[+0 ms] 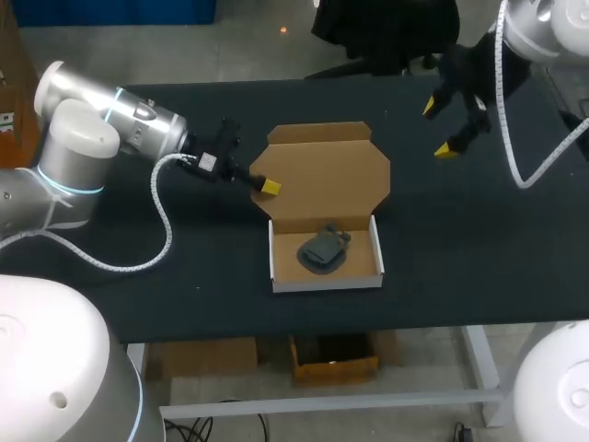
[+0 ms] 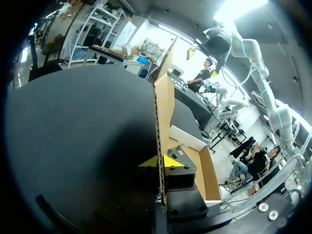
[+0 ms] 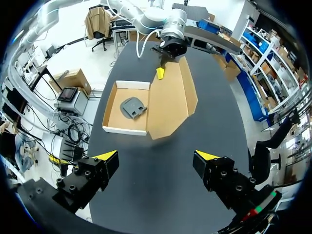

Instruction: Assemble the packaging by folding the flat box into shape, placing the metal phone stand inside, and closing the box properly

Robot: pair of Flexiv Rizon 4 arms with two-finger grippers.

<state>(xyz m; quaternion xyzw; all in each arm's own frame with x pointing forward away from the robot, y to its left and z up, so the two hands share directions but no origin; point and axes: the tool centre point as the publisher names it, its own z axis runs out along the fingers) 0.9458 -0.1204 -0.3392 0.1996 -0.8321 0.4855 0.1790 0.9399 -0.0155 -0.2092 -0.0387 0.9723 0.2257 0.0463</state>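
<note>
Pinching the side edge of the box lid [image 1: 322, 170], left gripper [image 1: 268, 187] was clamped on the cardboard. Phone stand [image 1: 324, 250] lay inside the box tray [image 1: 327, 281], near that gripper. Right gripper [image 1: 438, 129] hung with fingers spread, well apart from the box.

The stand [image 1: 324, 250] sits in the box [image 1: 327, 284]; the lid [image 1: 331, 175] lies behind it (my left gripper [image 1: 266, 186] clamps its left edge).
</note>
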